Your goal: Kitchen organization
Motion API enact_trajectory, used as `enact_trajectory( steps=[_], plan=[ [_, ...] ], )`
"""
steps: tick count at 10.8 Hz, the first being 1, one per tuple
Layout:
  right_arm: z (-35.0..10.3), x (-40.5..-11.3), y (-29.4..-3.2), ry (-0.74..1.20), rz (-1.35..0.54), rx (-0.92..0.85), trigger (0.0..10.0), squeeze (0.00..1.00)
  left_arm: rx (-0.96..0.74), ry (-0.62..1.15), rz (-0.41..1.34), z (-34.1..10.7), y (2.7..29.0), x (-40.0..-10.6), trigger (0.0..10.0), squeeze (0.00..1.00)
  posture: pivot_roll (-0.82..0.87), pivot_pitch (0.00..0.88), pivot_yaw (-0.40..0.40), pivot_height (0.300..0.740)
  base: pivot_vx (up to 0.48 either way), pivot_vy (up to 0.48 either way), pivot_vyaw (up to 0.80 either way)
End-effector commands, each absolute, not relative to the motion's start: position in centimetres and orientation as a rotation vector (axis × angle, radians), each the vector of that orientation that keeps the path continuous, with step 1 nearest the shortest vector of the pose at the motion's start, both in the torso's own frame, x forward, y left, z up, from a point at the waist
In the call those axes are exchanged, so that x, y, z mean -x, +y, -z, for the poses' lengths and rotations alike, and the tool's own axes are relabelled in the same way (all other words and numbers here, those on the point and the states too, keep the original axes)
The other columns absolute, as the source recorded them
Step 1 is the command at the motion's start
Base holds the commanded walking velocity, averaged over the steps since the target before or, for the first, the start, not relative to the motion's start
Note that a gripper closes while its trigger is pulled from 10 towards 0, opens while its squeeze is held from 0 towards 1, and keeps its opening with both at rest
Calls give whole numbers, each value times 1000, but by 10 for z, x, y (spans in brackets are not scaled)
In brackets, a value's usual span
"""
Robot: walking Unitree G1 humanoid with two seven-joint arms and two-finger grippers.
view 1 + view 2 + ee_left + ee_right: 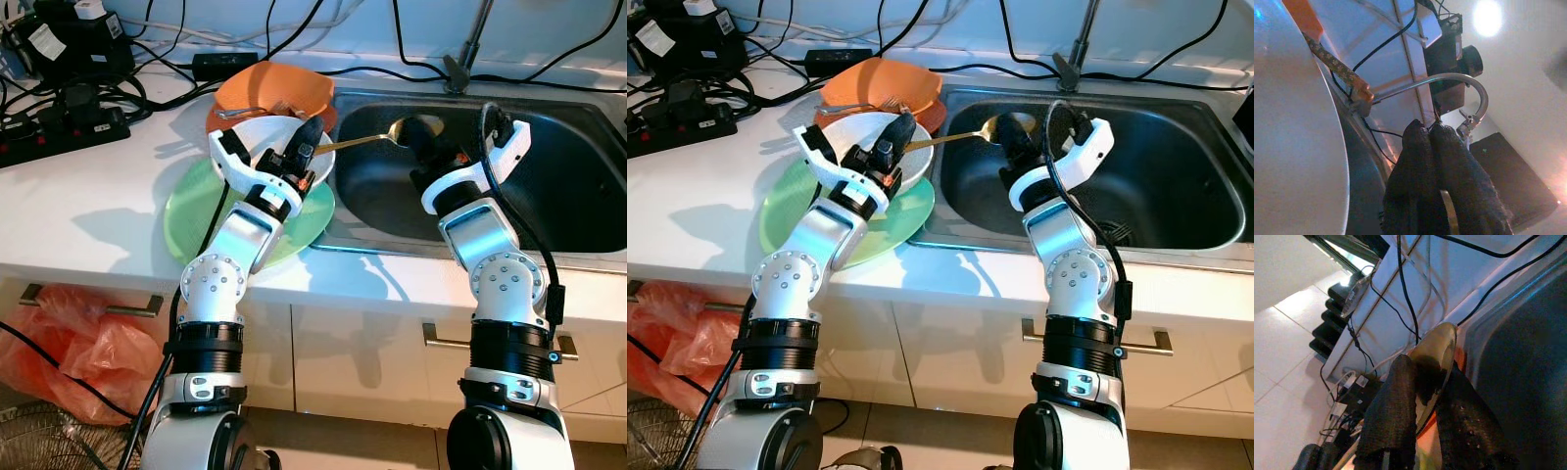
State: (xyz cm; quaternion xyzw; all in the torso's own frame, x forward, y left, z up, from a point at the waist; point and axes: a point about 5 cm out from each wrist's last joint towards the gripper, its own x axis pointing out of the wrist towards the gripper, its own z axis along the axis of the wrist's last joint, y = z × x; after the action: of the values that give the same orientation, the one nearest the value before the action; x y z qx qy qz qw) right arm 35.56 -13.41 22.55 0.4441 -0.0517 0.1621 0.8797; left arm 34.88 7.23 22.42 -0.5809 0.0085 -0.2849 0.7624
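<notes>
A gold spoon [358, 142] hangs level over the left rim of the steel sink [578, 211]. My left gripper [311, 134] is shut on its handle end, above a white bowl [257, 137] that rests on a green plate [191, 211]. In the left wrist view the fingers [1449, 161] press together with the thin handle between them. My right gripper [419, 135] is over the sink, shut on the spoon's bowl [1437, 355], one finger on each side of it.
An orange plate [279, 86] with a fork [245, 113] lies behind the white bowl. The faucet [468, 49] stands at the sink's back. A power strip [59, 132] and cables crowd the counter's back left. A red plastic bag [69, 343] hangs from a cabinet handle.
</notes>
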Motion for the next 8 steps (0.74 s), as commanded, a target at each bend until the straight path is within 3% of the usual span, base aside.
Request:
enact_trajectory(
  steps=[1,2,3,4,8],
  plan=[
    [-228,-359,-132,-91,-333,-903,0,0,1341,140,709,-215,25,-334,4392,0,-52,101,14,740,0,0,0],
    [-228,-359,-132,-93,-331,-902,0,0,1316,143,700,-214,25,-335,10000,0,-52,98,14,740,0,0,0],
    [-228,-359,-132,-95,-331,-903,0,0,1313,136,696,-215,26,-336,10000,200,-52,98,15,740,0,0,0],
    [-228,-359,-132,-96,-330,-905,0,0,1314,128,687,-217,27,-336,10000,1000,-52,100,14,740,0,0,0],
    [-228,-360,-134,-98,-329,-913,0,0,1264,82,658,-227,32,-335,10000,1000,-53,99,13,740,0,0,0]
  ],
)
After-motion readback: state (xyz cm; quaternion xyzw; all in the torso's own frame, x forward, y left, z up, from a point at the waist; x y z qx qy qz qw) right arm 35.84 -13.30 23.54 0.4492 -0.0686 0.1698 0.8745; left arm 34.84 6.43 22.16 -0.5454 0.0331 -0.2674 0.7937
